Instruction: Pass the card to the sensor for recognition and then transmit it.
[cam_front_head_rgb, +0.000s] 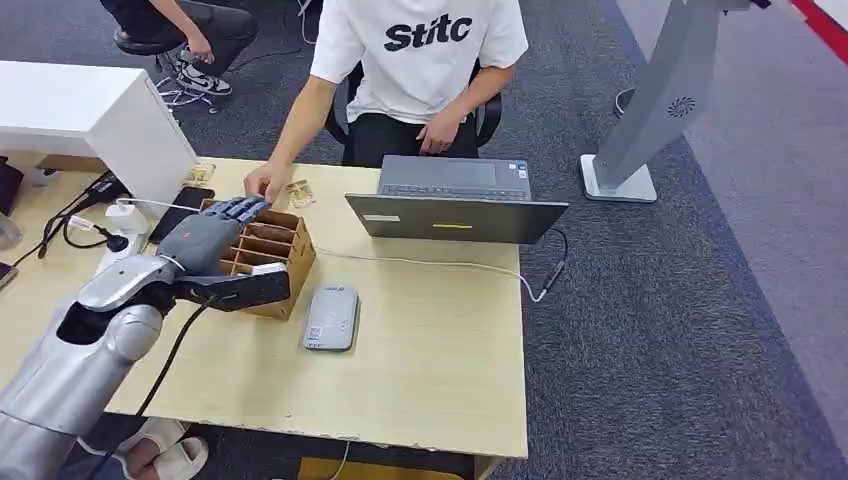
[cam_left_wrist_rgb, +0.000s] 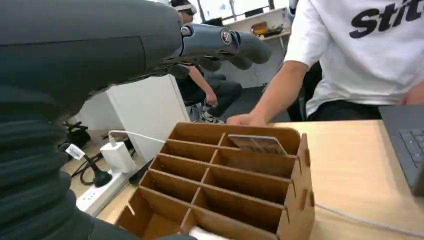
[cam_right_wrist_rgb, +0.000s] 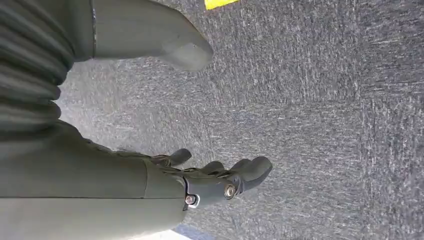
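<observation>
Plainly, the left hand (cam_front_head_rgb: 215, 235) hovers with fingers (cam_left_wrist_rgb: 235, 42) spread and empty over the card box (cam_front_head_rgb: 262, 262), whose far slot holds a card (cam_left_wrist_rgb: 257, 144), so a misjudged reach could strike the person's hand (cam_front_head_rgb: 266, 183).

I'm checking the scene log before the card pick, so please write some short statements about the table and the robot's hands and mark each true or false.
1. The robot's left hand hovers over the brown wooden divided card box. True.
2. The left hand already holds a card. False: its fingers are spread and hold nothing.
3. The flat grey rounded sensor pad lies on the table beside the box. True.
4. The grey laptop is closed. False: it is open, facing the seated person.
5. The right hand rests on the table. False: it hangs over grey carpet, holding nothing.
</observation>
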